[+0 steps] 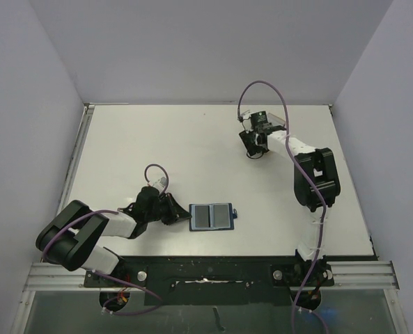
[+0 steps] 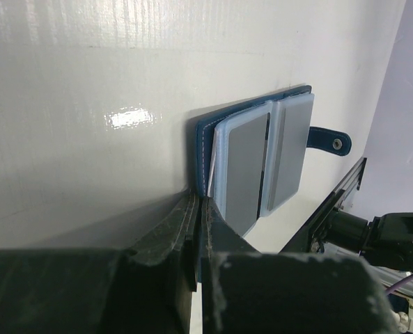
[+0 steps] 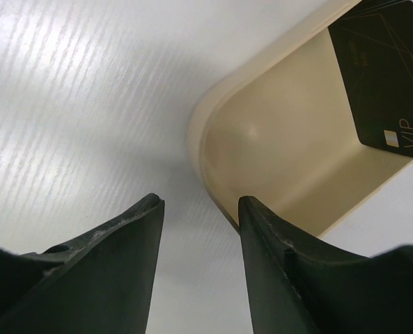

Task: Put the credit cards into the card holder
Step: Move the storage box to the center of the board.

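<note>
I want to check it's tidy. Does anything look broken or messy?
Nothing stands out. The card holder lies open by the left fingers, and a black card sits in the tan dish near the right fingers.

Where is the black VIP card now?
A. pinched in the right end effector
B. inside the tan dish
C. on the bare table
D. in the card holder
B: the right wrist view shows the black card inside the tan dish, beyond the open right end effector.
</note>
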Controlling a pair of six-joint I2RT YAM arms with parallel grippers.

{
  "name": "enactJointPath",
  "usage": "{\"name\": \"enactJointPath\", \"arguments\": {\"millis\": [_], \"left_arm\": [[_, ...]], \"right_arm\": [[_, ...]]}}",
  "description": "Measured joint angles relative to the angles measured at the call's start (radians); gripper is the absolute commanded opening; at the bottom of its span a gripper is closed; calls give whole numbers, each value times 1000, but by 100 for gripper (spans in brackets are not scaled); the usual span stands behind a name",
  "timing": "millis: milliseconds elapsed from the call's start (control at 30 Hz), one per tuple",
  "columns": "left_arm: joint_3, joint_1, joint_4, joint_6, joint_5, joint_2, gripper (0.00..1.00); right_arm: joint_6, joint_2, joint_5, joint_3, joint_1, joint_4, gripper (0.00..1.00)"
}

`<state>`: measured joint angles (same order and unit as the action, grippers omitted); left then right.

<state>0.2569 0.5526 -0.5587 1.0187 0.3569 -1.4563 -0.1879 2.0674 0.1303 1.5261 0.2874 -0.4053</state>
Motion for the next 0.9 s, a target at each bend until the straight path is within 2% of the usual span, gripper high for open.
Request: {"name": "enactJointPath", "arguments": {"millis": [467,900], "left_arm": [[-6,0,-11,2,0,0,0],[-6,0,-14,2,0,0,0]], "right_arm": [[133,-101,-28,-124,75,-12,46],[212,-108,-80,-128,160,-66,48]]}}
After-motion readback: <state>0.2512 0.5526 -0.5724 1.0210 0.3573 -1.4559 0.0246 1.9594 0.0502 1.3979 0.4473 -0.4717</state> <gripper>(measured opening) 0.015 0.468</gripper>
